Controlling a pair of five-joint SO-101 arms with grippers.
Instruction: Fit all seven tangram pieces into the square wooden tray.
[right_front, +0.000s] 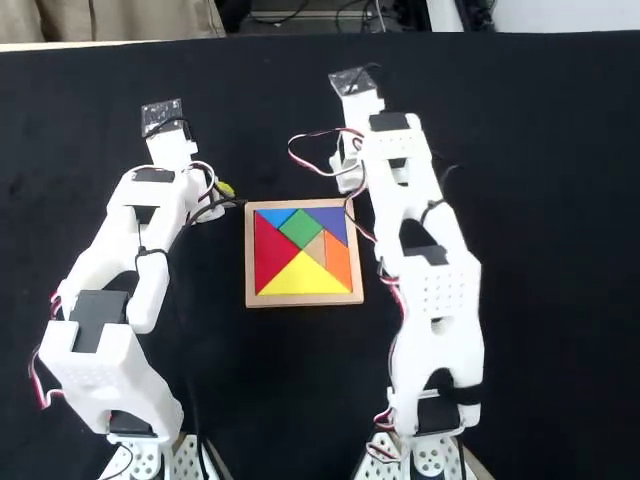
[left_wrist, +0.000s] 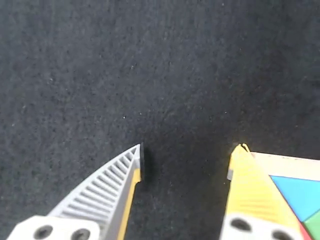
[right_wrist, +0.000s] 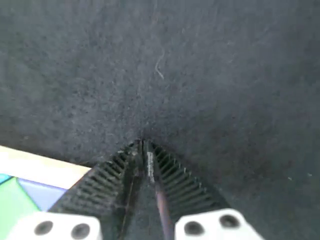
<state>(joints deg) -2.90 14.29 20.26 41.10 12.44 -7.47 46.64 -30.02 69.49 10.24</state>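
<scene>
left gripper (left_wrist: 191, 150), jaws spread, beside one far corner of wooden tray (right_front: 304, 299); right gripper (right_wrist: 143, 146), pressed together, near the other; tangram pieces (right_front: 298, 275) inside.

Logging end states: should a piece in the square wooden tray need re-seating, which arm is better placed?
Probably left: the left gripper is open, with one finger at a corner of the square wooden tray. The right gripper is shut beside another corner.

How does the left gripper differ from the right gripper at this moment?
The left gripper is open; the right gripper is shut. The left has one grey and one yellow finger; the right has two dark fingers. Both are empty, over black cloth beside the square wooden tray.
</scene>
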